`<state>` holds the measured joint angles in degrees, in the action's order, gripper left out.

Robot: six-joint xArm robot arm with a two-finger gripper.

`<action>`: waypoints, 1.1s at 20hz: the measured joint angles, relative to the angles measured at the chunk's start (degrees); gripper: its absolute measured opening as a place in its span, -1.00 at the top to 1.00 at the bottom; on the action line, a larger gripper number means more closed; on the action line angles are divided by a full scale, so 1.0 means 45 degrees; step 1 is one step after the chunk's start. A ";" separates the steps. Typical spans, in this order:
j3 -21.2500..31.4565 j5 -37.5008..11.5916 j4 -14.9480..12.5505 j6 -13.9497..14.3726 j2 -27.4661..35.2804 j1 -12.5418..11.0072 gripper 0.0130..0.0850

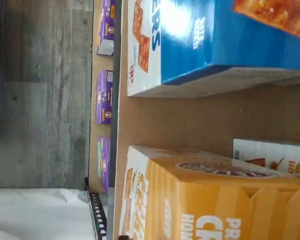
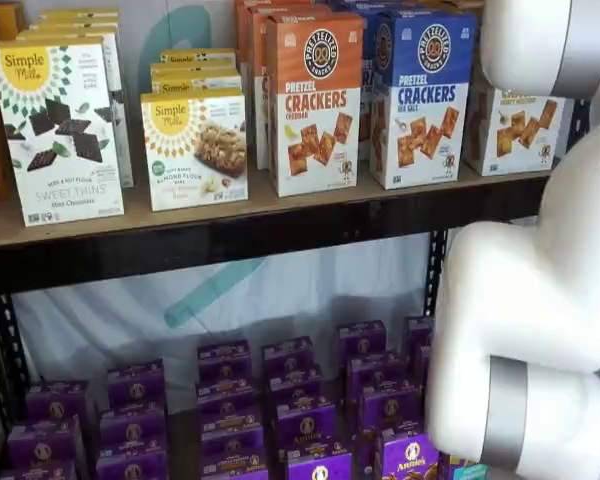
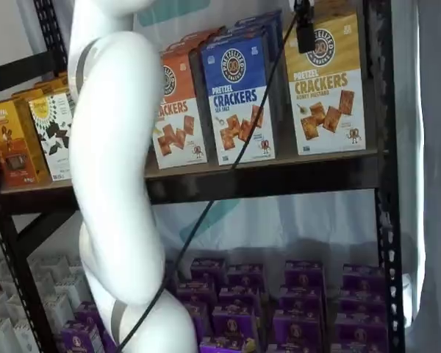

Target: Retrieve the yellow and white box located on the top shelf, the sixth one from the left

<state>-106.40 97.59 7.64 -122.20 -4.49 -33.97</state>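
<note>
On the top shelf [image 3: 279,180] stand the orange carton [image 3: 178,110], then the blue carton [image 3: 239,99]; the yellow and white box [image 3: 329,84] is at the right end; only one black finger of the gripper [image 3: 305,29] shows above it, so its state cannot be told.

Black gripper finger [image 3: 306,33], state unclear

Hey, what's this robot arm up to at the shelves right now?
The white arm is reaching up toward the top shelf to fetch the yellow and white box, the honey mustard pretzel crackers standing right of the blue box. A black finger of the gripper hangs in front of the box's upper part; whether the gripper is open cannot be told. The wrist view looks down on the yellow carton's top, with the blue box beside it. The box stands on the shelf, not yet pulled out.
</note>
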 joint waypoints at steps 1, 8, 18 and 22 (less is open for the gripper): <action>0.0029 -0.0013 -0.0043 0.0011 -0.0018 0.0027 -1.00; 0.0324 -0.0134 -0.0298 0.0092 -0.0176 0.0198 -1.00; 0.0414 -0.0141 -0.0295 0.0154 -0.0212 0.0255 -0.78; 0.0177 0.0066 -0.0204 0.0169 -0.0071 0.0213 -0.78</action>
<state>-105.60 97.89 6.73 -121.44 -4.81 -33.01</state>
